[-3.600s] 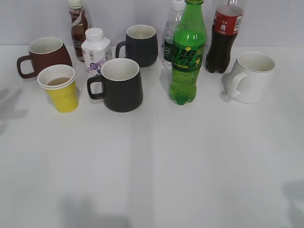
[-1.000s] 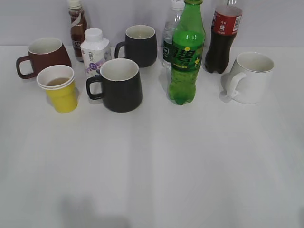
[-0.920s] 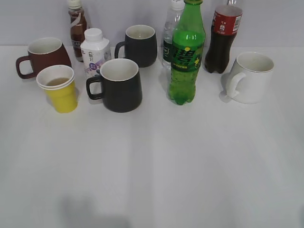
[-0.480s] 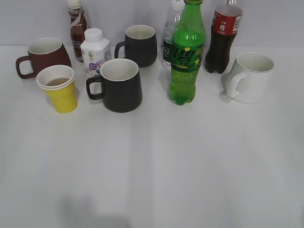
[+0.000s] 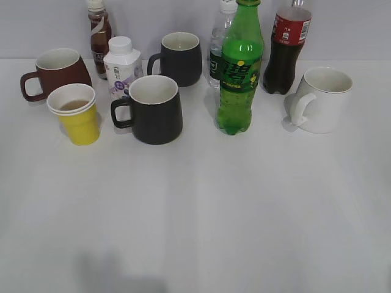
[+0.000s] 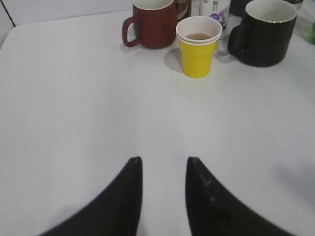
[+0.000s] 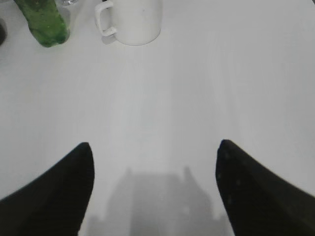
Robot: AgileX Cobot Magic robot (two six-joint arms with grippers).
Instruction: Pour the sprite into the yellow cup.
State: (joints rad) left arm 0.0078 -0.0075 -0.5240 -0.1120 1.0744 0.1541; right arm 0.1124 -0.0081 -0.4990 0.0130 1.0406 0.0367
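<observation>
The sprite (image 5: 241,70) is standing upright on the white table (image 5: 201,207), capped, right of centre. The yellow cup (image 5: 76,114) is sitting at the left, holding some brownish liquid. Between them a black mug (image 5: 151,109) is standing, with a white carton (image 5: 123,66) behind it. Four mugs are present: two black, one brown (image 5: 55,70), one white (image 5: 322,99). Four bottles are lining the back. The left gripper (image 6: 162,196) is hanging narrowly parted and empty; the right gripper (image 7: 153,191) is spread wide, empty.
</observation>
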